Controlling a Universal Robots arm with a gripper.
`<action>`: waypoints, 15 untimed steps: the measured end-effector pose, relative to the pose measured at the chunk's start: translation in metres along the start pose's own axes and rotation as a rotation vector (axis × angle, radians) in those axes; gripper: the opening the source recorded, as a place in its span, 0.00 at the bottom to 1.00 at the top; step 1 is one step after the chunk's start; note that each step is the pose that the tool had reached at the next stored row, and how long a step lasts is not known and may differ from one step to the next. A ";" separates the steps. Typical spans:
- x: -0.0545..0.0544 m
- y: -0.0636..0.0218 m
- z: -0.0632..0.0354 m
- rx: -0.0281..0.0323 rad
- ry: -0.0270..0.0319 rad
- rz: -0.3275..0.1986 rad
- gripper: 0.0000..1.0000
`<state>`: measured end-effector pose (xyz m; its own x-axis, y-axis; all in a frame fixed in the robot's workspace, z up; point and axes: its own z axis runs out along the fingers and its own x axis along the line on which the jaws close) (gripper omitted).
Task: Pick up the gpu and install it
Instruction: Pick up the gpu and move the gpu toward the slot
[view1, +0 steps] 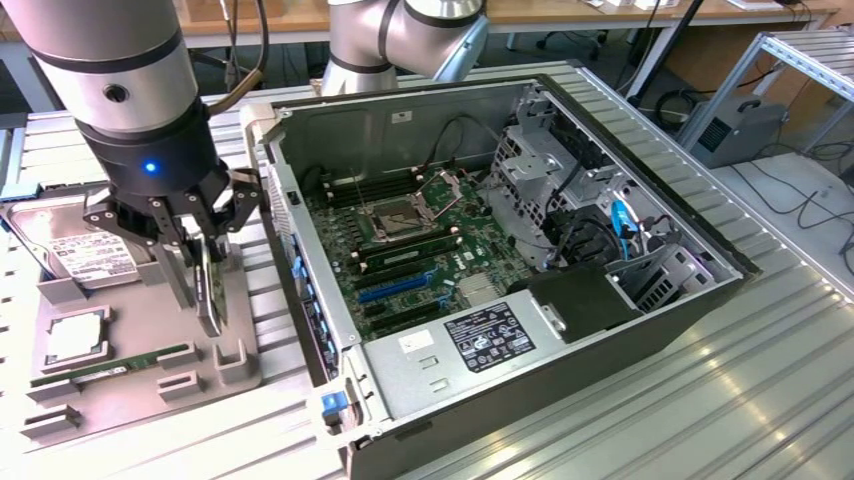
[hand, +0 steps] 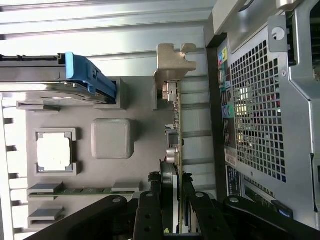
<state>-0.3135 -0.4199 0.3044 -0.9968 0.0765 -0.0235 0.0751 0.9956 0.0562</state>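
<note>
Wrist view: black fingers (hand: 148, 215) tight on thin, silver-bracketed gpu (hand: 175, 120) above matte grey tray (hand: 145, 150), ribbed metal surface (hand: 125, 45).

One gripper (view1: 200, 292) with two black fingers (hand: 149, 210). One gpu (hand: 178, 125), a thin dark green-black circuit card with one silver metal end bracket, stands clamped between the jaws. Under the jaws is one grey moulded holder tray (view1: 134, 400). Off to one side of the jaws it carries one boxy silver hard drive with a white label (view1: 80, 258), one square silver processor chip (view1: 74, 340) and one narrow green memory stick (view1: 114, 369). On the jaws' other side is one open black computer case (view1: 574, 390).
</note>
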 end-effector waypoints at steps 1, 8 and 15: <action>0.000 0.0000 -0.0002 0.0000 0.0000 0.000 0.27; 0.000 0.0001 -0.0021 0.0000 0.0000 0.000 0.27; 0.000 0.0002 -0.0039 0.0000 0.0000 0.000 0.27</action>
<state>-0.3134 -0.4199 0.3082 -0.9968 0.0765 -0.0236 0.0751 0.9956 0.0562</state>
